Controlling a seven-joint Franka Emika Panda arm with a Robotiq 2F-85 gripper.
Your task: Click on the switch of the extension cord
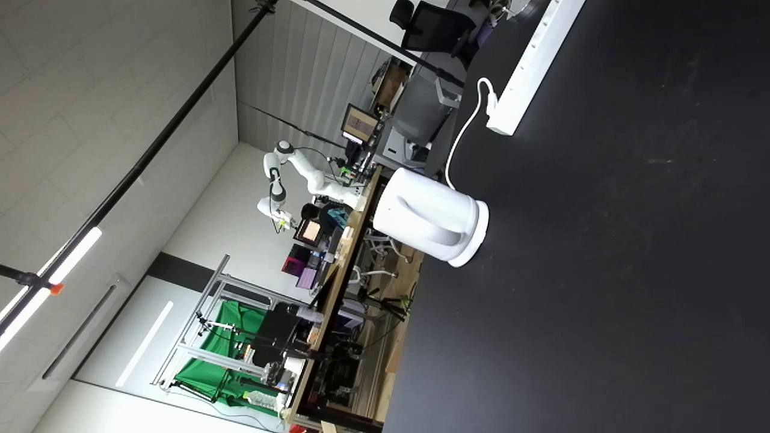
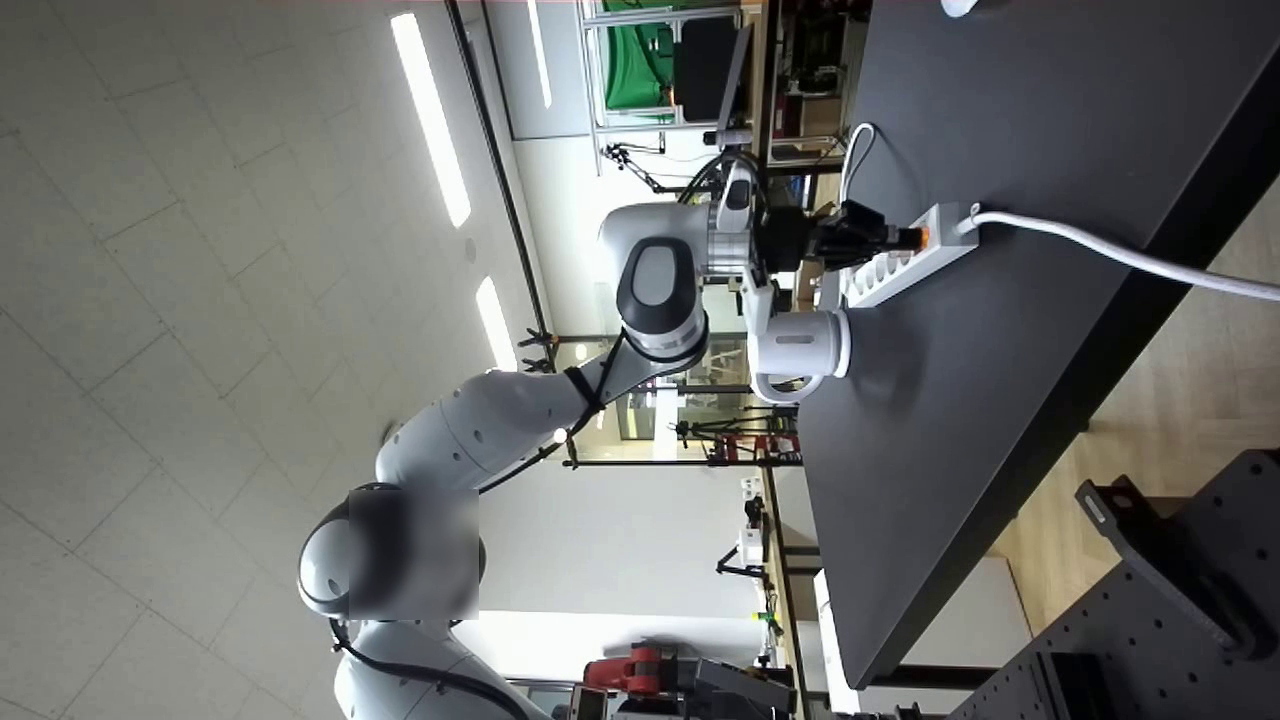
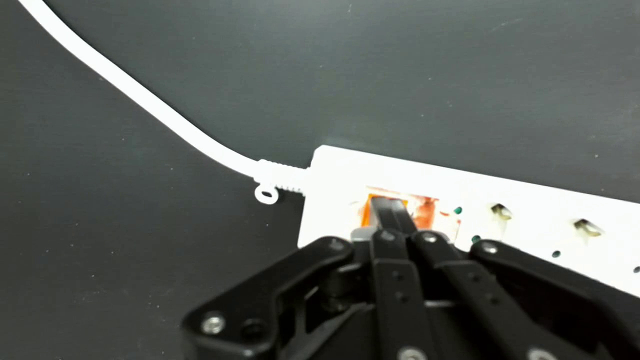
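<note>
The extension cord is a long white power strip lying on the dark table; it shows in both exterior views (image 1: 532, 72) (image 2: 915, 268) and in the wrist view (image 3: 530, 200). Its orange switch (image 3: 425, 214) sits near the cable end, and an orange glow from the switch (image 2: 926, 238) shows in an exterior view. My gripper (image 3: 390, 202) is shut with its two fingertips together and nothing between them. The fingertips point down over the switch and hide its middle. The gripper (image 2: 912, 238) appears at the switch's surface; I cannot tell whether it presses it.
A white kettle (image 1: 427, 213) (image 2: 797, 342) stands on the table (image 1: 571, 300) near the strip's far end. A thick white cable (image 3: 135, 90) runs from the strip over the table edge (image 2: 1130, 265). A thinner white cable (image 1: 460, 135) is plugged in at the strip's far end.
</note>
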